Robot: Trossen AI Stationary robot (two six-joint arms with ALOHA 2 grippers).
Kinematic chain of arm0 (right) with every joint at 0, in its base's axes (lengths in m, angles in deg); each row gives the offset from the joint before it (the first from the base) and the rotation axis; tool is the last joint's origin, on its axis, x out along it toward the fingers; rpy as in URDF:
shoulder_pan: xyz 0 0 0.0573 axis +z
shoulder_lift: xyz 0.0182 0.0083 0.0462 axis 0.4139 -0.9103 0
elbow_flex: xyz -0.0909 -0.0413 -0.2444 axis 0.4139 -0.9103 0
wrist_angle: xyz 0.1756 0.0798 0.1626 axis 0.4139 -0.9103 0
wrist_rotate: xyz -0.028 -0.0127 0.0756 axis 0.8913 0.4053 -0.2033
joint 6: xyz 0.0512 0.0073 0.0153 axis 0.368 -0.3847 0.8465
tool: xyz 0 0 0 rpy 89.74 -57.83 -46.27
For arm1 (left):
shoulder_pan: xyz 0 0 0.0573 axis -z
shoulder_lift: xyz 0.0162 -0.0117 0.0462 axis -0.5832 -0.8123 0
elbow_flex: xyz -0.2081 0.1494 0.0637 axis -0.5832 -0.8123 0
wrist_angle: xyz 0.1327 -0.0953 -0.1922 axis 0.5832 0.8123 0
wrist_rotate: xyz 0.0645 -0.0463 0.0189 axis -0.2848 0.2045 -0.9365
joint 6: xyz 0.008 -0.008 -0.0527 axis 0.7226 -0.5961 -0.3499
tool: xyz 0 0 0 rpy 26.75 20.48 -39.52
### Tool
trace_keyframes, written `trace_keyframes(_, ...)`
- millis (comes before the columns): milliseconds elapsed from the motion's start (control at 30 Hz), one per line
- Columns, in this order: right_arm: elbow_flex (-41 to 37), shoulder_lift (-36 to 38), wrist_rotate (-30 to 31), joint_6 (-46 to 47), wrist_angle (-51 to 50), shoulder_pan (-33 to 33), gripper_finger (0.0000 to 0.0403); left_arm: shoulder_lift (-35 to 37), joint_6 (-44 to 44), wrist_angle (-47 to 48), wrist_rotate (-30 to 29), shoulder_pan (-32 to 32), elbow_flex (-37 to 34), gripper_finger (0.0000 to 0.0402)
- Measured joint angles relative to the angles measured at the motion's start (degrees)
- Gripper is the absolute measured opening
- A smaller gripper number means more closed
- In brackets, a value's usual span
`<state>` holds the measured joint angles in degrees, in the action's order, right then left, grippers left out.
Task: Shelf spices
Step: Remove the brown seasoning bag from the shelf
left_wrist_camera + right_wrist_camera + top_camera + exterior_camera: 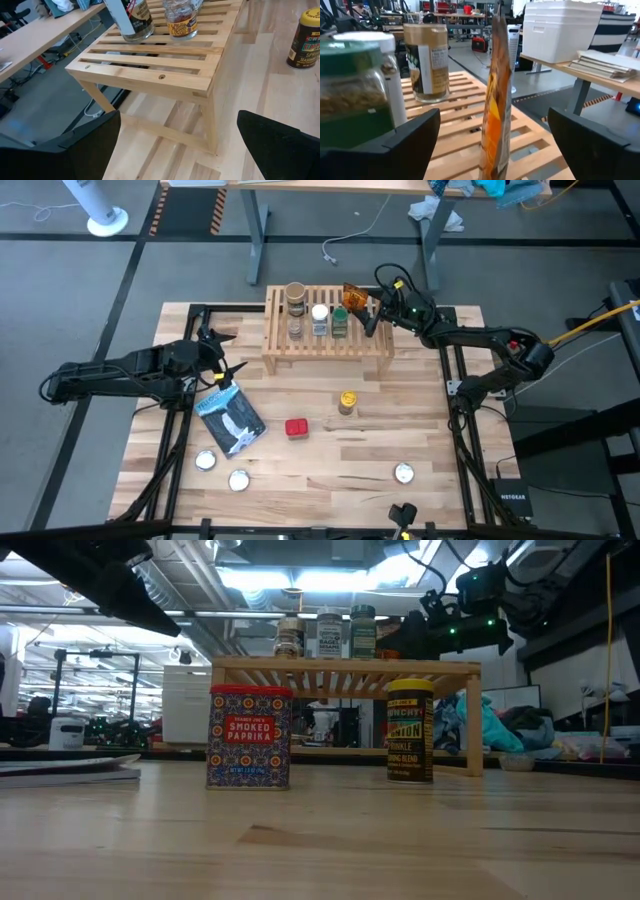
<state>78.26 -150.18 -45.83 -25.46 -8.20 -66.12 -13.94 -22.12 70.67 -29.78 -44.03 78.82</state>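
Observation:
The light-wood shelf [328, 330] stands at the table's far middle. On its slats stand a tan-lidded jar [295, 293], a small clear jar [296, 328], a white-lidded jar [320, 315] and a green-lidded jar [340, 320]. The orange packet [496, 100] stands upright on the shelf's right end, edge-on between the open fingers of my right gripper [375, 310], which stand clear on either side. A yellow-lidded jar [347, 402] and a red tin [296, 427] stand on the table in front. My left gripper [225, 355] hangs open, left of the shelf.
A blue-and-white pouch [230, 417] lies near my left gripper. Three flat silver discs [206, 461], [239, 479], [404, 473] lie toward the table's near edge. The shelf's left end [150, 65] is bare of jars. Desks and gear stand beyond the far edge.

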Motion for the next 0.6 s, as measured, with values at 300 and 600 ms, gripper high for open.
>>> trace_keyframes(300,0.0,-0.82,1.12,-0.02,0.45,0.0,0.0275,0.0,0.0,0.01,0.0,0.01,0.0,0.0393)
trace_keyframes(600,0.0,-0.82,1.14,0.01,0.07,0.02,0.0145,0.0,0.0,0.01,0.0,0.01,0.0,0.0393)
